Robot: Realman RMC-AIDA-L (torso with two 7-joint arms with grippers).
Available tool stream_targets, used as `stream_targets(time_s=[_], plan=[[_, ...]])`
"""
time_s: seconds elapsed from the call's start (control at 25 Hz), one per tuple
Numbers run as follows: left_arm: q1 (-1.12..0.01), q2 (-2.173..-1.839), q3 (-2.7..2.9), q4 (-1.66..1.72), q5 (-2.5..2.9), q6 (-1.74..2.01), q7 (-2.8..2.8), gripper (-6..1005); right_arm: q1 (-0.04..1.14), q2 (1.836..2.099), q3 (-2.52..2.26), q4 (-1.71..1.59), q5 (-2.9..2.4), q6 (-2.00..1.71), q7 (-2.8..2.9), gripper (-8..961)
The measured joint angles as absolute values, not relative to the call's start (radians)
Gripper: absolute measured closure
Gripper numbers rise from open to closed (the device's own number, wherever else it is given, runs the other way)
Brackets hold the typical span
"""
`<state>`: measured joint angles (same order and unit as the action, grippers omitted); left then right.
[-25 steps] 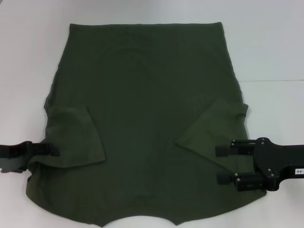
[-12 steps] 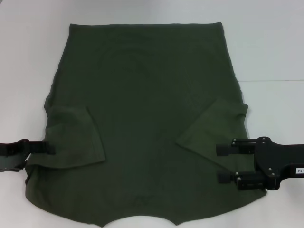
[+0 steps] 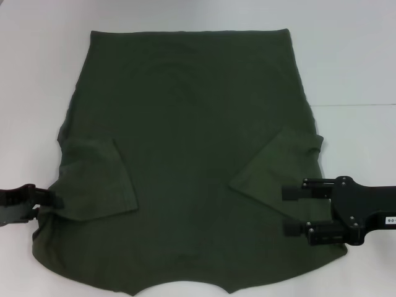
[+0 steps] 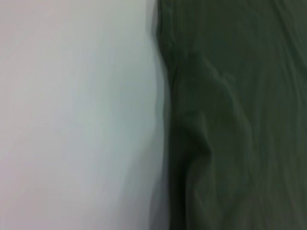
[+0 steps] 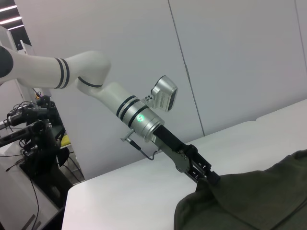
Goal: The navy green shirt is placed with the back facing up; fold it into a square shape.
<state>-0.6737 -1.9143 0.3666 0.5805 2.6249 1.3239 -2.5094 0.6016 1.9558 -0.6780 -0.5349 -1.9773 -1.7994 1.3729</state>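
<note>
Your shirt (image 3: 185, 154) lies flat on the white table (image 3: 352, 55), back up, both sleeves folded inward onto the body. Your right gripper (image 3: 296, 211) sits over the shirt's right edge, over the lower part of the folded right sleeve, with its fingers (image 3: 293, 193) spread wide and nothing between them. Your left gripper (image 3: 48, 201) is at the shirt's left edge, beside the folded left sleeve; the right wrist view shows its tip (image 5: 209, 177) meeting the cloth, but you cannot tell whether it is pinching.
</note>
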Motion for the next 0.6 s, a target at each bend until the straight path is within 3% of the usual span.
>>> stream_targets(time_s=[0.2, 0.4, 0.6], plan=[[-0.677, -1.914, 0.367, 0.580, 2.647, 1.324, -2.512, 471, 0.604, 1.956, -0.677, -0.534, -1.977, -1.799, 1.373, 171], [-0.679, -1.914, 0.368, 0.580, 2.648, 1.322, -2.513, 536, 0.606, 1.956, -0.676, -0.533, -1.977, -1.799, 1.373, 171], [-0.680, -1.914, 0.370, 0.580, 2.650, 1.322, -2.513, 535, 0.606, 1.956, -0.676, -0.532, -1.977, -1.799, 1.373, 171]])
